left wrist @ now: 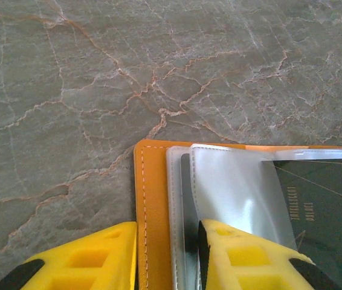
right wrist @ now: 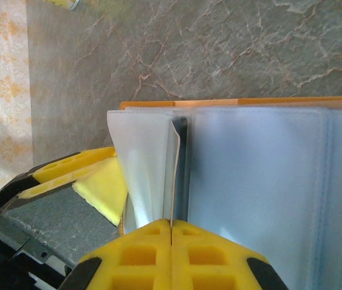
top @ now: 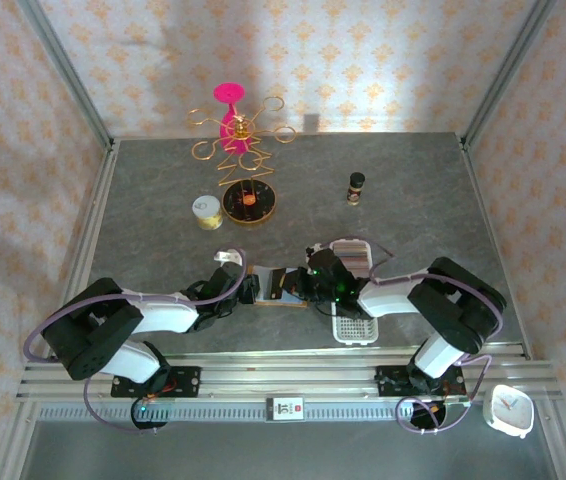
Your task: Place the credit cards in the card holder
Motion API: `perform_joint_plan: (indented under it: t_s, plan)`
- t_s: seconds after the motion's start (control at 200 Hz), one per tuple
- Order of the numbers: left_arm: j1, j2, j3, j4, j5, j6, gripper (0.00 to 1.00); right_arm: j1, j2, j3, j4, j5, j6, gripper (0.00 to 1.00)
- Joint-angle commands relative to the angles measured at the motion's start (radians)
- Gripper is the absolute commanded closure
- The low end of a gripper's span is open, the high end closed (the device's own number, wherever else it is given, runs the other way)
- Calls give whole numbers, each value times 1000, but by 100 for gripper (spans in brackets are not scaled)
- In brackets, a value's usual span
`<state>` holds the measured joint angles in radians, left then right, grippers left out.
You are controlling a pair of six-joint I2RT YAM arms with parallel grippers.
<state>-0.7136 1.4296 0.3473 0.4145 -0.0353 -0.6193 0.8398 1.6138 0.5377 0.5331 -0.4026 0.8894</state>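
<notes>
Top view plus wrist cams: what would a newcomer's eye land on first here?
The orange card holder lies open near centre between the arms. The right gripper pinches a thin card, partly in a clear sleeve, in its yellow fingers; the left gripper straddles the holder's orange edge. A pink-and-gold wire stand sits at the far edge.

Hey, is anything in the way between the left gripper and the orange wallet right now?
Nothing visible. The left gripper is right at the wallet, its fingers apart on either side of the orange edge. The right gripper is shut on a card, partly in a clear sleeve of the wallet.
</notes>
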Motion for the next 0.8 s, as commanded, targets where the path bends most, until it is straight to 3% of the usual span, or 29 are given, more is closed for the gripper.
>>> perform_joint_plan:
  t_s: [0.0,0.195,0.3,0.571,0.691,0.796]
  plan:
    - [-4,16,10,-22,17,13,70,8,28,40,-14,7,-16,100]
    - [-4,22,14,-28,18,13,72,8,65,68,-59,11,-30,100]
    - [-4,20,15,-31,14,13,72,7,72,85,-94,31,-43,92]
    - [-4,19,15,-32,14,12,72,8,71,146,-198,50,-110,86]
    - [-5,19,16,-32,16,10,72,8,41,161,-280,126,-144,75]
    - [-5,18,16,-31,20,9,72,8,27,163,-314,162,-158,77]
